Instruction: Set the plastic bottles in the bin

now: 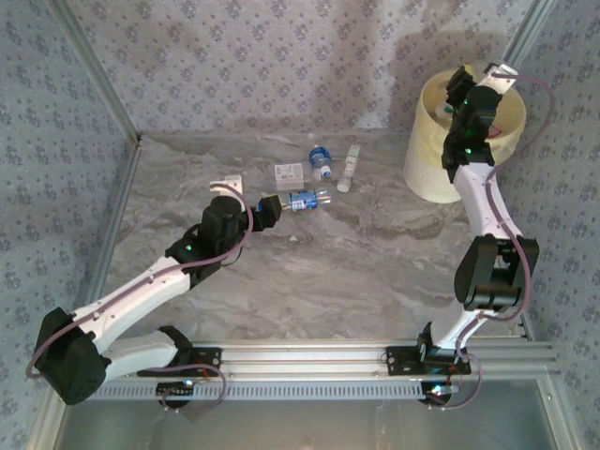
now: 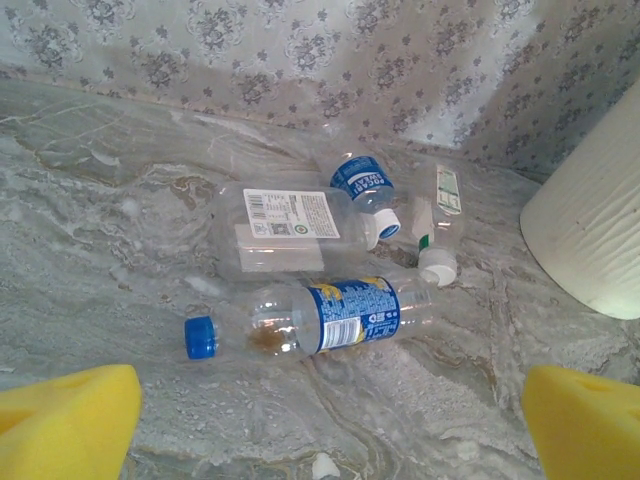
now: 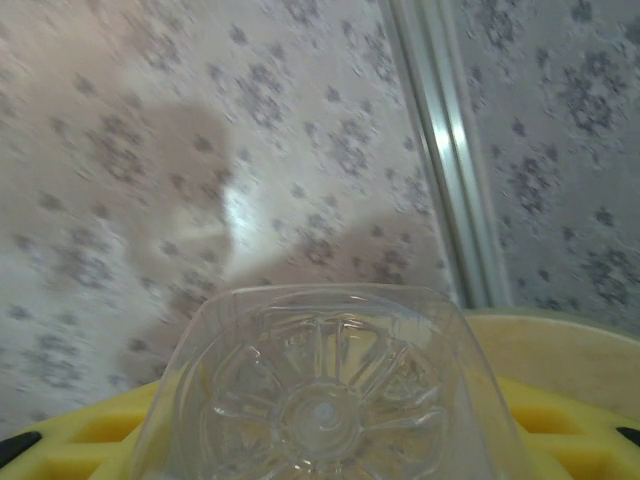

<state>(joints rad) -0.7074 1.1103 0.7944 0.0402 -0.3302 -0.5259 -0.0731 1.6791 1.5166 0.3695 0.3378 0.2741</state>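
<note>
The right gripper (image 1: 458, 92) hovers over the bin (image 1: 424, 164), which stands at the 2 o'clock corner of the table (image 1: 356, 272). Its yellow pads (image 3: 90, 435) pinch a clear bottle (image 3: 322, 395), base toward the camera. The left gripper (image 1: 270, 208) sits mid-table with its fingers (image 2: 62, 420) spread wide. A blue-labelled bottle (image 2: 325, 317) lies just at its 3 o'clock. Beyond, toward 1 o'clock, lie a flat clear bottle (image 2: 280, 232), a small blue bottle (image 2: 362, 185) and a white-capped bottle (image 2: 440, 225).

Clear bottle (image 3: 325, 400) — between yellow pads (image 3: 90, 435)
</note>
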